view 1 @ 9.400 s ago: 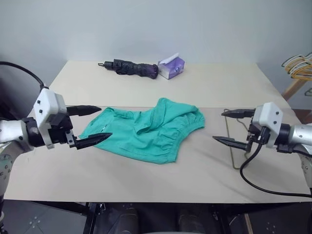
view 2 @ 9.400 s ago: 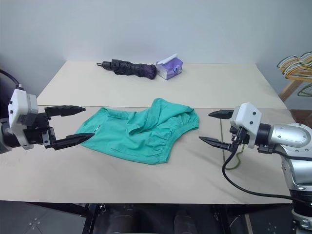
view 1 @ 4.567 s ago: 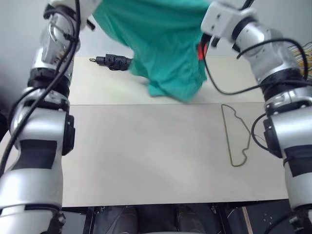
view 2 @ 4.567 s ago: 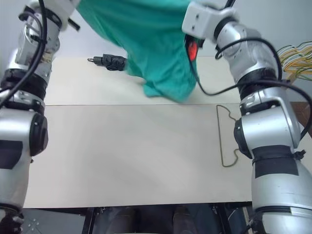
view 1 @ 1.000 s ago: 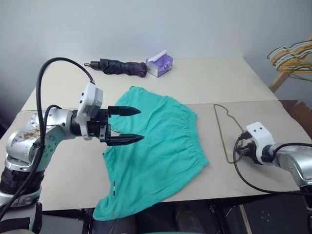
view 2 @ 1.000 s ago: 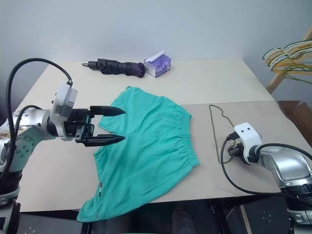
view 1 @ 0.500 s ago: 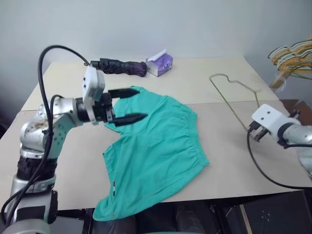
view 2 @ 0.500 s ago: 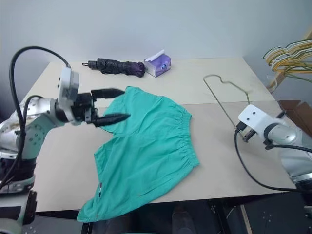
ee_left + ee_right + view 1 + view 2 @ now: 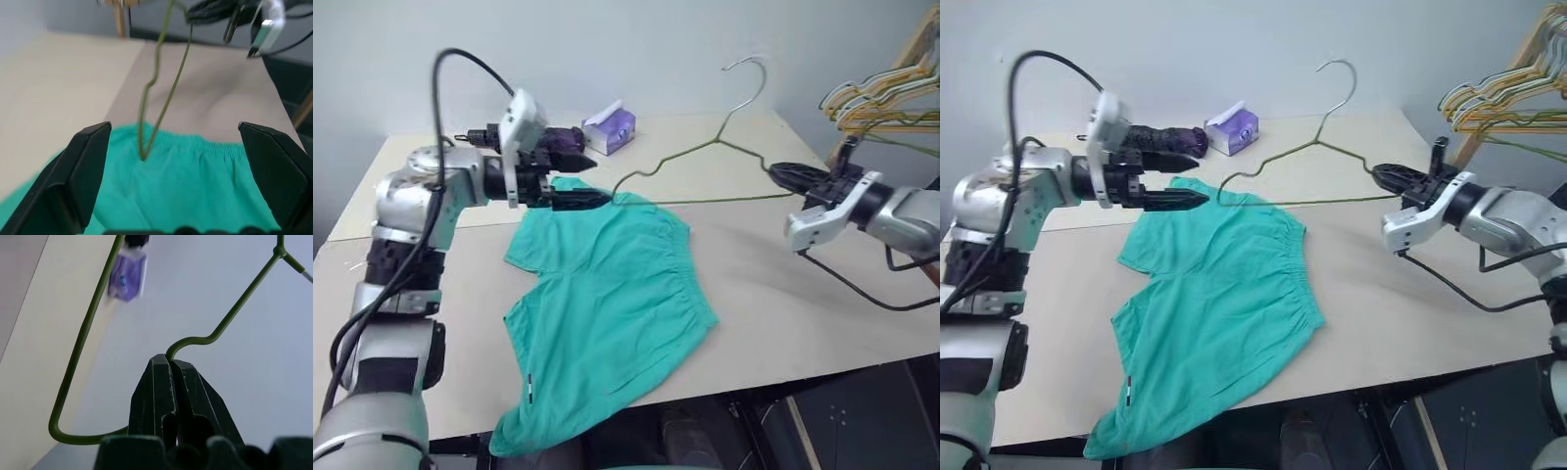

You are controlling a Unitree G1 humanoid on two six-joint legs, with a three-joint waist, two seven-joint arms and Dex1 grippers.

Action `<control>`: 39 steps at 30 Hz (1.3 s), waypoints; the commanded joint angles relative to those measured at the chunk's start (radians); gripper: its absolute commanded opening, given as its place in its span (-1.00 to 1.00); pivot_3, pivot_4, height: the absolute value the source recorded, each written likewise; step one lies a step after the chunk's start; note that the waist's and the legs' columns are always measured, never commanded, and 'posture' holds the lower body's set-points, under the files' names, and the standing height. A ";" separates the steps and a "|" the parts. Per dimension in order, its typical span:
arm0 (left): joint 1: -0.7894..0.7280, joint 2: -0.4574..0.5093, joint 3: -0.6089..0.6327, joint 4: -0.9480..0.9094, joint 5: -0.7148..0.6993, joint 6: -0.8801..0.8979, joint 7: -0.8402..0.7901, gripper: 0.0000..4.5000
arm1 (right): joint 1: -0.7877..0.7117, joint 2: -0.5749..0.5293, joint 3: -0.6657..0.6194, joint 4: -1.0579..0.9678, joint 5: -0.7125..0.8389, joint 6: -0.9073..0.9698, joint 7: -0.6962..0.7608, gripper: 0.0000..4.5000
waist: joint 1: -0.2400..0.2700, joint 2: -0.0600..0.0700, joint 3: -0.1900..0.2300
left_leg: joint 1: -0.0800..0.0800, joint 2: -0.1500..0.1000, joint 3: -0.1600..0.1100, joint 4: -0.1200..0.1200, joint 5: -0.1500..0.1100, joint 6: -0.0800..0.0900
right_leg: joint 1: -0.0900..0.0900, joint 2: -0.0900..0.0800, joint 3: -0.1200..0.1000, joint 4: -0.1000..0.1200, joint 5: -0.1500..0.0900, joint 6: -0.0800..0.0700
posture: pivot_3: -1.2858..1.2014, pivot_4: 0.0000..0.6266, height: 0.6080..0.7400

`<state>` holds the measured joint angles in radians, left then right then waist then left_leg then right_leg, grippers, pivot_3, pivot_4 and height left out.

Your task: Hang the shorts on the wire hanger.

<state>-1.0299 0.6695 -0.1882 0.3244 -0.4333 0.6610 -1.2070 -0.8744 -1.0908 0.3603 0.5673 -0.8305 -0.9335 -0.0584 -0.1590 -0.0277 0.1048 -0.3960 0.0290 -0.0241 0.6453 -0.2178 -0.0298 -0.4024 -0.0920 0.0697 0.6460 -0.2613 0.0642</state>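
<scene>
My right claw (image 9: pixel 1378 174) is clamped together on the wire hanger (image 9: pixel 1317 149), pinching one corner of its triangle and holding it in the air above the table's (image 9: pixel 1400 284) far right part, hook (image 9: pixel 747 65) upward against the wall. My right wrist view shows the wire (image 9: pixel 215 333) bending into the closed fingertips (image 9: pixel 168 367); the hanger's frame runs out of that picture, so its full shape is cut off there. The hanger's other corner reaches across to the far edge of the shorts (image 9: pixel 607 294), but whether the wire touches the cloth or hangs just above it I cannot tell.

My left claw (image 9: pixel 582 181) stands wide apart, gripping nothing, level over the far edge of the shorts, with the hanger's near corner between its two fingers (image 9: pixel 83 171) in my left wrist view. The upper finger is hard to separate from the dark umbrella (image 9: pixel 1167 138) behind it.

The shorts lie spread flat on the table's middle, one leg hanging over the near edge, where its hem shows just above the bottom of the picture. A purple tissue box (image 9: pixel 609 128) sits by the far edge beside the umbrella. A bunch of coloured hangers (image 9: pixel 1498 103) on a wooden rack (image 9: pixel 1528 49) stands past the table's far right corner, partly out of frame.
</scene>
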 commanded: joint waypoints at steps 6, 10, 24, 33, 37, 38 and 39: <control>-0.068 -0.075 -0.087 0.110 0.106 -0.036 -0.115 1.00 | -0.060 0.019 -0.023 -0.003 -0.031 -0.056 -0.012 -0.98 | -0.026 0.000 -0.001 | 0.000 0.000 -0.001 0.000 0.000 0.000 | 0.000 0.000 0.000 0.000 0.000 0.000 | -0.06 -0.96 1.00; -0.053 -0.092 -0.144 0.111 0.189 -0.082 -0.116 0.83 | -0.062 0.022 -0.031 -0.014 -0.028 -0.057 0.001 -1.00 | -0.042 0.000 -0.001 | 0.000 0.000 -0.001 0.000 0.000 0.000 | 0.000 0.000 0.000 0.001 0.000 0.000 | -0.06 -0.95 1.00; -0.042 -0.124 -0.122 0.142 0.248 -0.104 -0.118 -0.99 | -0.059 0.019 -0.058 -0.057 0.015 -0.045 0.046 -1.00 | -0.074 0.002 -0.003 | 0.001 0.000 -0.001 0.000 0.000 0.000 | 0.001 -0.001 0.000 0.002 0.000 0.000 | -0.07 -0.98 1.00; -0.043 -0.109 -0.098 0.131 0.239 -0.106 -0.139 -1.00 | -0.044 0.008 -0.067 -0.069 0.106 -0.109 0.126 -0.50 | -0.079 0.004 -0.010 | 0.001 -0.001 -0.001 0.001 0.000 0.000 | 0.001 -0.001 0.000 0.003 0.000 0.000 | -0.07 -1.00 1.00; -0.022 -0.072 -0.108 0.120 0.290 -0.168 -0.114 -1.00 | -0.007 -0.017 -0.041 -0.089 0.312 -0.151 0.285 0.08 | -0.080 0.004 -0.011 | 0.006 -0.001 -0.002 0.000 0.000 0.000 | 0.007 -0.001 0.000 0.002 0.000 0.000 | -0.06 -1.00 1.00; -0.012 -0.062 -0.112 0.113 0.309 -0.194 -0.102 -1.00 | 0.010 -0.024 -0.034 -0.103 0.390 -0.146 0.340 0.22 | -0.080 0.004 -0.011 | 0.010 -0.001 -0.002 0.000 0.000 0.001 | 0.010 -0.001 0.000 0.001 0.000 0.000 | -0.06 -1.00 1.00; 0.006 -0.047 -0.116 0.105 0.331 -0.240 -0.089 -1.00 | 0.035 -0.034 -0.024 -0.127 0.493 -0.119 0.413 0.38 | -0.080 0.004 -0.011 | 0.012 0.000 -0.002 0.000 0.000 0.001 | 0.013 -0.001 0.000 0.000 0.000 0.001 | -0.06 -1.00 1.00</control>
<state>-1.0363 0.5995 -0.3220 0.4630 -0.1329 0.4871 -1.3184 -0.8498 -1.1030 0.3447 0.4846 -0.5013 -1.0679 0.2593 -0.2386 -0.0239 0.0934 -0.3824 0.0285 -0.0260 0.6450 -0.2186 -0.0281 -0.3878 -0.0927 0.0696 0.6460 -0.2613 0.0648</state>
